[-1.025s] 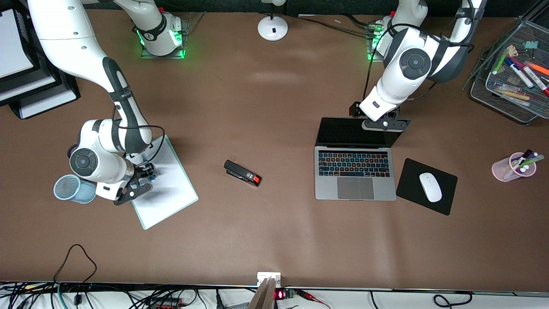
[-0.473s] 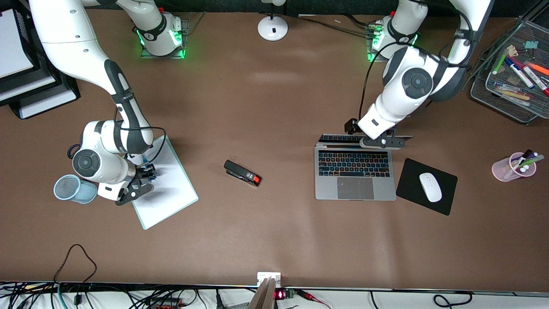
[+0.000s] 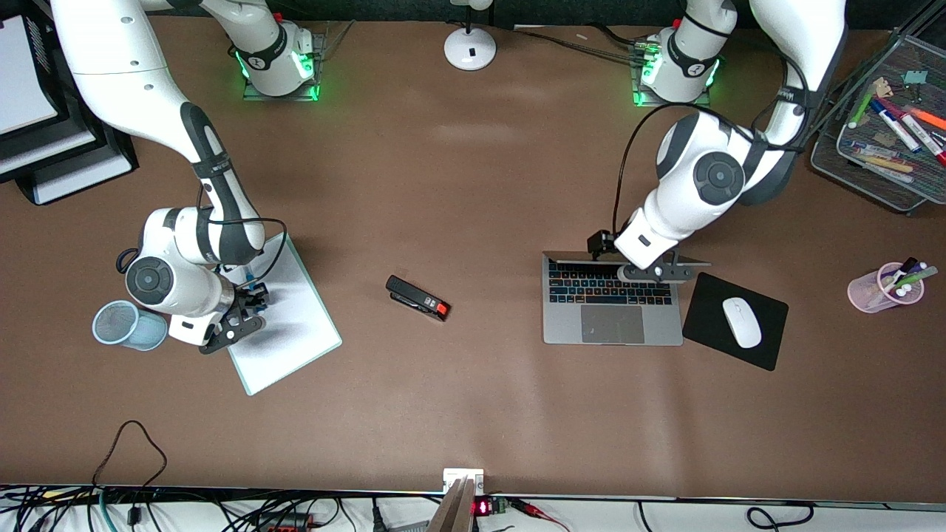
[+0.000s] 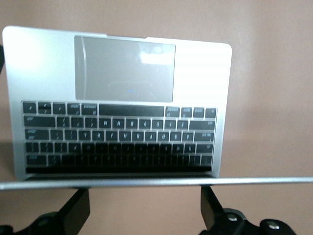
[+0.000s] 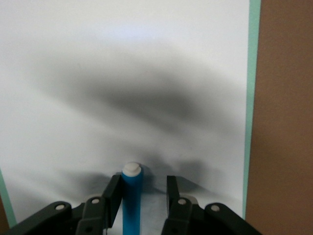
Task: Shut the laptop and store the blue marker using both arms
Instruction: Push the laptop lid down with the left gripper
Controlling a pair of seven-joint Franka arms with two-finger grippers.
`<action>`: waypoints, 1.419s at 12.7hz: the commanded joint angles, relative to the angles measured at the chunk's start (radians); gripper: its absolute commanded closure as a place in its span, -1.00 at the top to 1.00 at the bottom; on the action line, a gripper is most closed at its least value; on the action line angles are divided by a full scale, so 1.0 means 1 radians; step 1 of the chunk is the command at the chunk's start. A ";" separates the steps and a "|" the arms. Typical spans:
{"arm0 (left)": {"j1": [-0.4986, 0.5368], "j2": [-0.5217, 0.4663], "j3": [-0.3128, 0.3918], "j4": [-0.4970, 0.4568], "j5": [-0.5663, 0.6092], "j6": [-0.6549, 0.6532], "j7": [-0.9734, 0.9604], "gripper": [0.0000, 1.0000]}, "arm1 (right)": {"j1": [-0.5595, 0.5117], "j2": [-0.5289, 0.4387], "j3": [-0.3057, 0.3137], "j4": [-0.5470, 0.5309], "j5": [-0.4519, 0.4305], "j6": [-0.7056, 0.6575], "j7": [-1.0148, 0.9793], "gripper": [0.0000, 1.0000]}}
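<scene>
Front view: the laptop (image 3: 612, 303), toward the left arm's end of the bench, has its lid standing about upright; left gripper (image 3: 650, 270) spread wide behind it. Right gripper (image 5: 139, 196), over the whiteboard (image 3: 284, 318), straddles the blue marker (image 5: 132, 198), one finger touching.

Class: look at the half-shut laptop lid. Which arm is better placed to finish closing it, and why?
The left arm. Its claw already sits at the lid edge of the laptop, above the keyboard. The right claw is at the whiteboard toward the right arm's end of the table, fingers around the blue marker.
</scene>
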 commanded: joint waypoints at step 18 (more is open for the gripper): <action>-0.016 0.277 0.066 0.124 0.028 0.198 -0.019 1.00 | -0.066 -0.110 -0.006 0.082 0.041 -0.008 -0.077 -1.00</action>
